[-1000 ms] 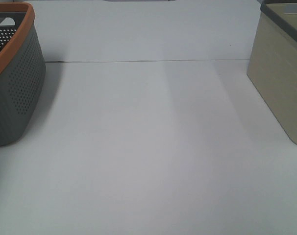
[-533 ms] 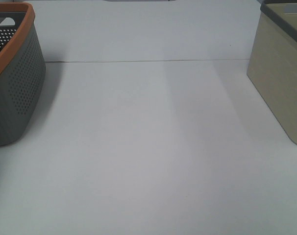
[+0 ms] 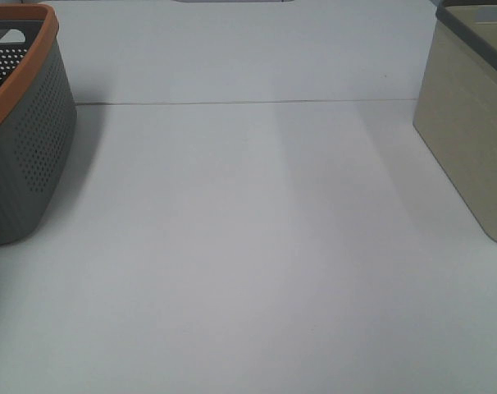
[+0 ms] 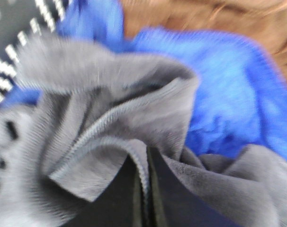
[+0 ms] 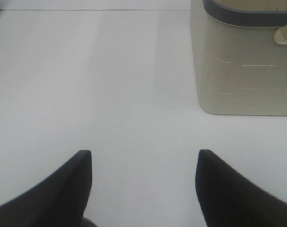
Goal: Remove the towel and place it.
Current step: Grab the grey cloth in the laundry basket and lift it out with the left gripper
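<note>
The left wrist view is filled by the towel [image 4: 110, 113], a dark grey terry cloth with a stitched hem, bunched in folds. My left gripper [image 4: 145, 189] is shut on one fold of it, with the hem pinched between the two black fingers. The towel lies inside the grey basket [image 3: 27, 148] with the orange rim, at the left of the exterior high view. Neither the towel nor any gripper shows in that view. My right gripper [image 5: 143, 163] hangs open over bare table, nothing between its fingers.
A blue cloth [image 4: 233, 94] and a brown cloth [image 4: 205, 19] lie beside the towel in the basket. A beige basket [image 3: 470, 123] with a grey rim stands at the right, and it also shows ahead of the right gripper, beige basket [image 5: 243, 61]. White table [image 3: 248, 246] lies between the baskets.
Nothing differs in the exterior high view. The left gripper's jaws have come together over the last second.
</note>
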Available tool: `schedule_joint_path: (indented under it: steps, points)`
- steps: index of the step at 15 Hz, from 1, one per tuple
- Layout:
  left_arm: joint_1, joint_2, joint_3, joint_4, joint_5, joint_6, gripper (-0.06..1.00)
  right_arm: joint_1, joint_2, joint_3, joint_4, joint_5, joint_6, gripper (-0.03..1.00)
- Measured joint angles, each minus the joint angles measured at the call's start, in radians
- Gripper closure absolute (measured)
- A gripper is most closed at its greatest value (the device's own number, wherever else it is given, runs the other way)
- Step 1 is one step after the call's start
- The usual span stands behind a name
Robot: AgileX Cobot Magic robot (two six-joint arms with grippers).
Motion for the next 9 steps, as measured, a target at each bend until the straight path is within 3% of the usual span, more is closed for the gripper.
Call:
schedule_joint_path:
  steps: [9]
  points:
    - [-0.022, -0.339, 0.000, 0.023, -0.091, 0.071, 0.94, 0.000, 0.000, 0.000, 0.000, 0.000, 0.000, 0.33]
